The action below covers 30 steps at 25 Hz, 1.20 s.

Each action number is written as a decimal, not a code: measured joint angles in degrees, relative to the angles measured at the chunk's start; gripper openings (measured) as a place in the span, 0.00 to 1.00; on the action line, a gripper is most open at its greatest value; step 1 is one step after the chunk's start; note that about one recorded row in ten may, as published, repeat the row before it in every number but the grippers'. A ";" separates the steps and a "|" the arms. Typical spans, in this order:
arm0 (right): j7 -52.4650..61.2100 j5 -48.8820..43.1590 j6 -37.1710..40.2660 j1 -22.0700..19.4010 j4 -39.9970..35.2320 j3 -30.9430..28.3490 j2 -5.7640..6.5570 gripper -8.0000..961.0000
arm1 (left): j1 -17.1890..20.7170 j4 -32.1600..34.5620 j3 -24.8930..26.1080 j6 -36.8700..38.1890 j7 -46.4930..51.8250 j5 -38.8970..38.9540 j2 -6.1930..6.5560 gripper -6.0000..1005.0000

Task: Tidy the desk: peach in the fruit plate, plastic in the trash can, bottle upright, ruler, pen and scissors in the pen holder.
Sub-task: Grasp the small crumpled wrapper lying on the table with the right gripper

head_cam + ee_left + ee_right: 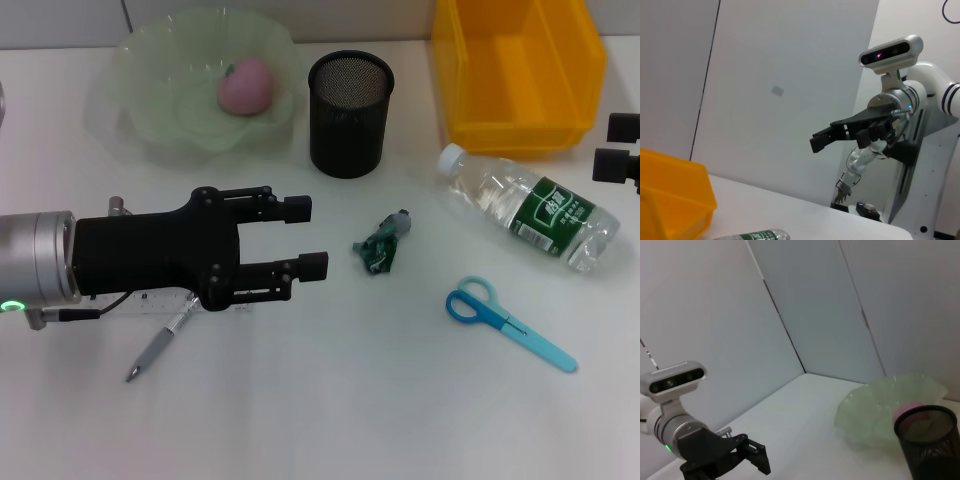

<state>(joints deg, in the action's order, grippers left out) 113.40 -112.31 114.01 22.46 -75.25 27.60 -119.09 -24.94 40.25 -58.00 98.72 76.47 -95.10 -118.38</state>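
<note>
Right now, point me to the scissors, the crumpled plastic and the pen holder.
scissors (508,322): head view, on the pivot where the handles meet the blades.
crumpled plastic (381,246): head view, middle of the wad.
pen holder (349,135): head view, front mesh wall.

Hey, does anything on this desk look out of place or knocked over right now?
Yes. The water bottle lies on its side near the yellow bin, not upright. A crumpled plastic wrapper sits loose mid-desk, and the scissors and pen lie outside the empty-looking pen holder.
</note>
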 joint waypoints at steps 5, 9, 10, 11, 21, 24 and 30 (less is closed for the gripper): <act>2.43 -1.33 -1.99 0.28 -2.15 0.05 0.11 0.86 | 0.00 0.00 0.00 -0.43 0.00 0.00 0.00 0.66; 3.35 -3.36 -2.44 0.99 -4.93 0.44 0.11 0.86 | -0.04 0.00 -0.06 -0.51 -0.34 0.00 -0.01 0.66; 3.48 -3.40 -2.45 1.15 -5.15 0.84 0.09 0.86 | -0.01 -0.04 -0.06 -0.57 -0.62 0.00 -0.05 0.66; 3.48 -3.40 -2.45 1.15 -5.15 0.84 0.09 0.86 | -0.01 -0.04 -0.06 -0.57 -0.62 0.00 -0.05 0.66; 4.17 -4.87 -7.43 1.99 -2.85 6.62 0.28 0.86 | -0.11 -0.82 -0.04 -1.38 -0.71 0.00 -0.09 0.67; 7.53 -9.44 -9.51 4.22 -3.70 10.91 0.54 0.86 | -0.25 -0.82 0.01 -1.99 -0.71 0.02 -0.09 0.67; 16.32 -23.05 -10.54 14.42 1.14 17.93 1.16 0.86 | 0.20 -0.81 0.00 -2.53 -0.71 0.39 -0.01 0.67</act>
<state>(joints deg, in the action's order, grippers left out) 129.72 -135.36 103.48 36.89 -74.11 45.53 -117.93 -24.75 39.45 -58.00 96.19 75.76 -94.71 -118.39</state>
